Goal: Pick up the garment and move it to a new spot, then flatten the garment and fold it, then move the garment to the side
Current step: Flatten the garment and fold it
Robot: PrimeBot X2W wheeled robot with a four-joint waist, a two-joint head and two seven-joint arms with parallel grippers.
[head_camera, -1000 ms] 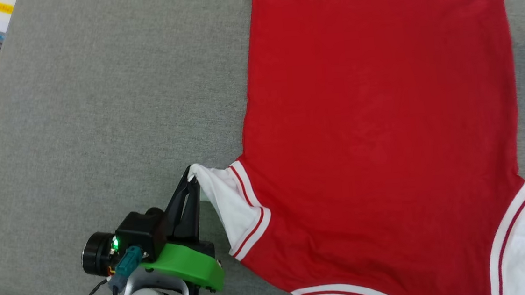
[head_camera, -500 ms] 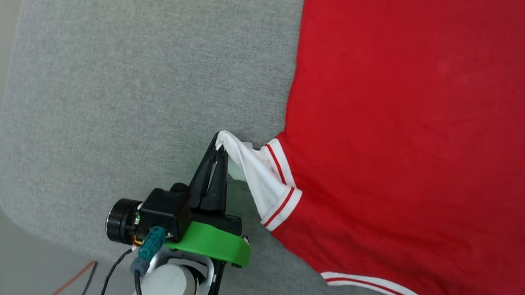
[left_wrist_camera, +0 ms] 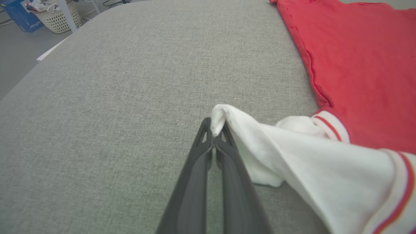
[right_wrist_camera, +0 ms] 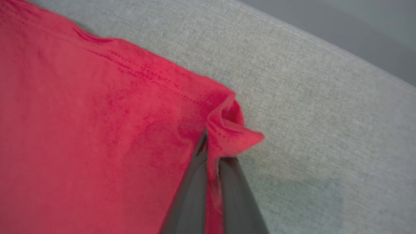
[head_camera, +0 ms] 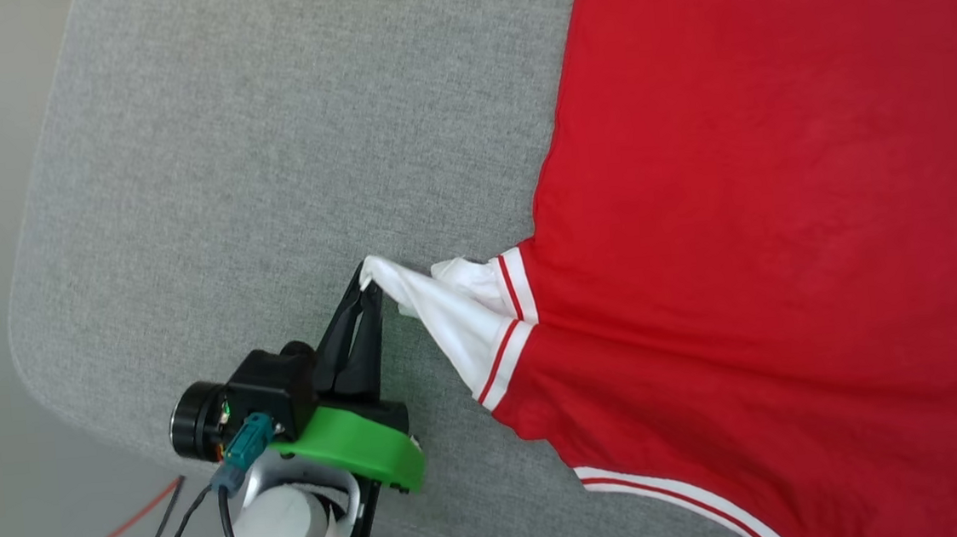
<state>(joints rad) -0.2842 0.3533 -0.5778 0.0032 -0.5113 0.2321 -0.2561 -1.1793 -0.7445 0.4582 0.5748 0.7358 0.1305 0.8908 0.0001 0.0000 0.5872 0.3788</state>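
The garment [head_camera: 763,195] is lying spread, plain red side up, over the right part of the grey padded surface [head_camera: 264,149]. The left gripper [head_camera: 367,281] is pinching the tip of its white sleeve [head_camera: 457,321] at the near left, tenting it off the surface. The right gripper [right_wrist_camera: 214,152] is clamping a bunched red hem corner [right_wrist_camera: 230,130] near the surface's edge.

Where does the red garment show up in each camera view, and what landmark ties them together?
Head view: garment fills the right side; left claw pinches its white sleeve near centre.
Left wrist view: garment upper right, sleeve running from centre to lower right.
Right wrist view: garment covers the left; right claw grips its hem corner at centre.
Shared landmark: the grey padded surface beneath it.
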